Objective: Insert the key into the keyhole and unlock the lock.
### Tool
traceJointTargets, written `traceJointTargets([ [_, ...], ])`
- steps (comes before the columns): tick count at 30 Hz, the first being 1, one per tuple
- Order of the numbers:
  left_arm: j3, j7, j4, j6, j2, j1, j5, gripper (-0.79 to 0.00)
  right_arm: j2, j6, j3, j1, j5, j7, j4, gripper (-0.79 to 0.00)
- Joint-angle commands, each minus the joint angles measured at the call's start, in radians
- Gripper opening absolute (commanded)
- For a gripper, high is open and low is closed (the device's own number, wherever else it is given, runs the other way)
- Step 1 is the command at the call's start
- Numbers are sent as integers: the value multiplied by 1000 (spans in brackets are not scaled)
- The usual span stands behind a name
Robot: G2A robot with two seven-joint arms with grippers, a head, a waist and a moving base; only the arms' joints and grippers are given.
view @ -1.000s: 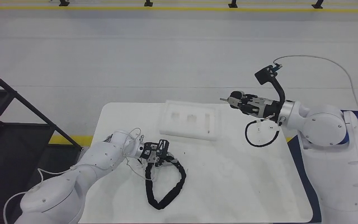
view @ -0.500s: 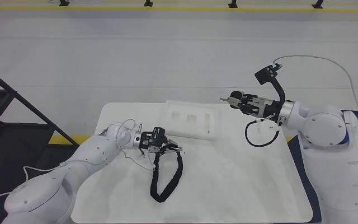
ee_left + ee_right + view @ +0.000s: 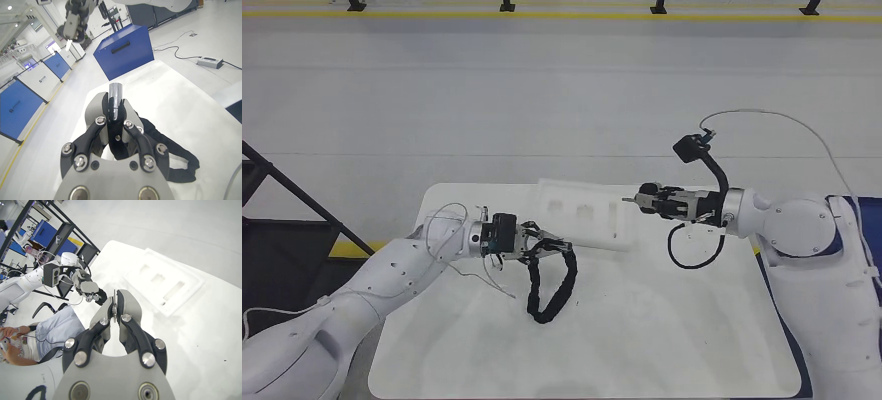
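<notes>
Lock (image 3: 115,89) clamped in closed left gripper (image 3: 114,99), keyhole (image 3: 88,299) offered toward 2 o'clock for key (image 3: 114,309) pinched in closed right gripper (image 3: 115,297).

bench (image 3: 692,340): white, topped at its far side by a white foam tray (image 3: 592,232) with three recesses | black rack (image 3: 282,270) stood beside its left end | blue cabinet (image 3: 124,55) and grey charger box (image 3: 209,62) set on floor | yellow line (image 3: 562,14) painted across far floor
</notes>
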Motion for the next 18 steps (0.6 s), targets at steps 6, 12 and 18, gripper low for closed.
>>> traceJointTargets([
  [6,-81,-41,-127,77,37,33,16,-785,-2,49,-29,38,97,21,52,-785],
  [12,-143,-72,-230,135,61,71,36,-785,-1,52,-28,51,145,25,76,-785],
  [18,-153,-76,-244,143,65,77,38,-785,-1,52,-28,51,145,25,76,-785],
])
